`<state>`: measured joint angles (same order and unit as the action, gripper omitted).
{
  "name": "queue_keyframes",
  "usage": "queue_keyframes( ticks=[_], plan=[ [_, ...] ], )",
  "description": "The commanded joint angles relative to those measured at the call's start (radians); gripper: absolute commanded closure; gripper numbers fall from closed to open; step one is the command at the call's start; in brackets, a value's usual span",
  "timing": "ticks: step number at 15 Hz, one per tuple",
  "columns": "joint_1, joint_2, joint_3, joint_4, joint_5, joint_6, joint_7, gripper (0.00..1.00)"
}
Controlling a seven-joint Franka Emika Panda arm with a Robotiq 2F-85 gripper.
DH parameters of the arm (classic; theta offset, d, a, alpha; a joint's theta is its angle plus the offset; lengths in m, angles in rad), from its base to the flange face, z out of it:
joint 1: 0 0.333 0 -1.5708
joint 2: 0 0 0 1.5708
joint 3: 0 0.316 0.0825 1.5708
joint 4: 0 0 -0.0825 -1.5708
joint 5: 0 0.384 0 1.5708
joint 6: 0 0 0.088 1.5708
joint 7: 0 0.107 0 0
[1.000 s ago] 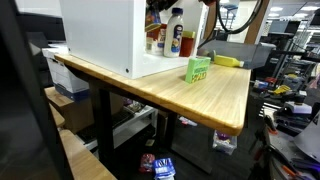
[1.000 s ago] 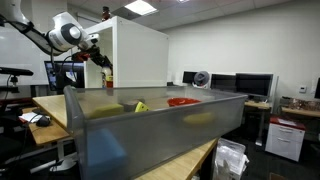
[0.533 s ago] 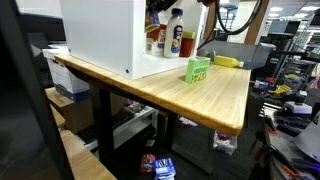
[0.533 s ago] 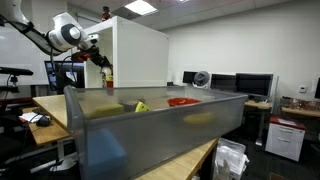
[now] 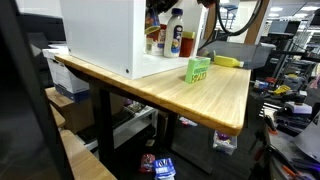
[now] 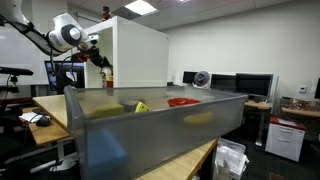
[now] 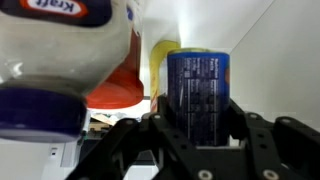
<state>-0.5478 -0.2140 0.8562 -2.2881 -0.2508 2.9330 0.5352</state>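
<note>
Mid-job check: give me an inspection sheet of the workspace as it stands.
Surface: wooden table, carrying a white cabinet.
Job's things: blue can, tilted and held up off the cabinet floor.
Clutter: Kraft bottle, a red container and a yellow bottle beside the can; green box on the table; grey bin in the foreground.
Grippers: gripper holds the can.
Cables: nothing seen near the can.
Surroundings: office room with monitors and a fan.

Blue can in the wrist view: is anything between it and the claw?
Nothing visible. The blue can is held between the claw's fingers; the jar sits beside it, the yellow bottle behind.
</note>
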Motion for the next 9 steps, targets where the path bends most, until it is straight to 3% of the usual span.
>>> queue_keyframes(
  ticks=[1,9],
  plan=[
    [0.008,-0.001,-0.004,-0.007,0.007,-0.002,-0.006,0.70],
    [0.093,0.007,-0.023,-0.049,0.047,0.011,-0.038,0.70]
  ],
)
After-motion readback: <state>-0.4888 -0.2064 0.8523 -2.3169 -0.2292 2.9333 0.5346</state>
